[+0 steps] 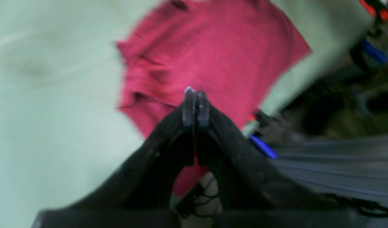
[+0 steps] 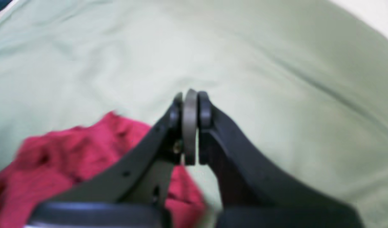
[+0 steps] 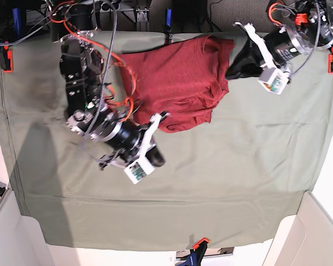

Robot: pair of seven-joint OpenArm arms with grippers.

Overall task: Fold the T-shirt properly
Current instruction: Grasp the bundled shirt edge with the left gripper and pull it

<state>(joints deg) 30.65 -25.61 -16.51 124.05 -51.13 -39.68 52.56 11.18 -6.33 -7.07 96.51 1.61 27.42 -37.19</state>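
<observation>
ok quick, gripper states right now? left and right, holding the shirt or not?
Left gripper: shut, empty, above the dark red T-shirt.
Right gripper: shut, empty, over the green table cloth; shirt beside it, not gripped.

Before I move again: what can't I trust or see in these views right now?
- Left wrist view: motion blur; the shirt's folds and edges are smeared.
- Right wrist view: the right gripper covers part of the shirt; the frame edge cuts it off.
- Base view: the right arm hides the shirt's near-left edge; sleeves can't be traced.
</observation>
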